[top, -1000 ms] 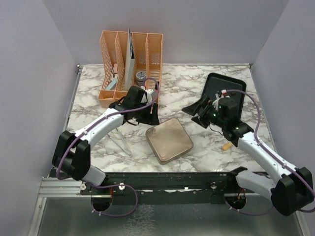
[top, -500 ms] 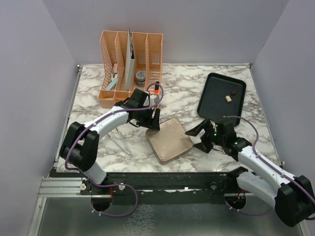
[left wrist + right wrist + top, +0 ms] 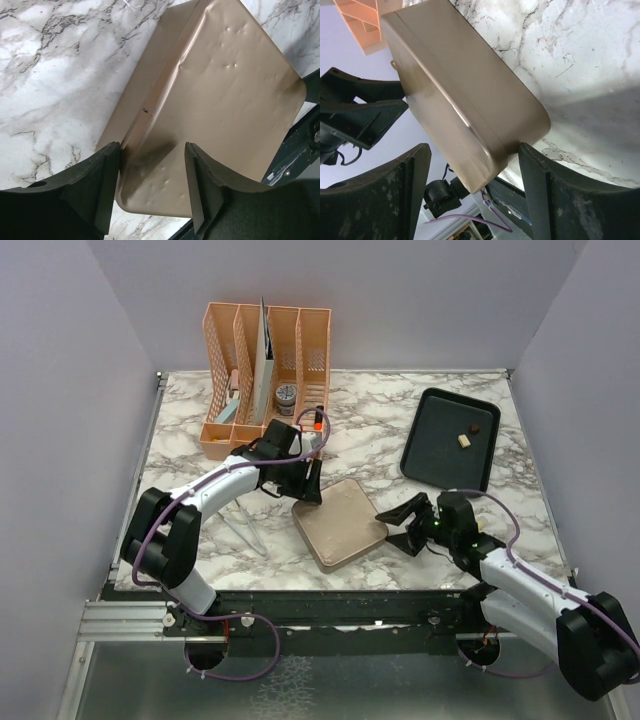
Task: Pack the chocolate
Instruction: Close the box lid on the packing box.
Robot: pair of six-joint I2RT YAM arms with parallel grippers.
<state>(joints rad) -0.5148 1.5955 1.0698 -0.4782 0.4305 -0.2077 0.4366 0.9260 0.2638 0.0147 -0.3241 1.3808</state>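
A square gold tin (image 3: 340, 524), lid on, lies on the marble near the front edge. Two pieces of chocolate, one cream (image 3: 463, 441) and one dark brown (image 3: 475, 427), sit in the black tray (image 3: 435, 455) at the back right. My left gripper (image 3: 308, 485) stands open astride the tin's far left corner; in the left wrist view the tin (image 3: 220, 95) reaches in between the fingers (image 3: 106, 190). My right gripper (image 3: 397, 523) is open wide at the tin's right corner, and the tin (image 3: 465, 95) fills the gap in the right wrist view.
An orange desk organizer (image 3: 265, 370) with papers and small items stands at the back left, just behind my left arm. A thin wire object (image 3: 245, 528) lies left of the tin. The table's front rail (image 3: 330, 605) runs close to the tin.
My right arm came off the tray and down to the tin's right corner, jaws narrowing a little. My left gripper dropped onto the tin's far corner. The tin shifted slightly left.
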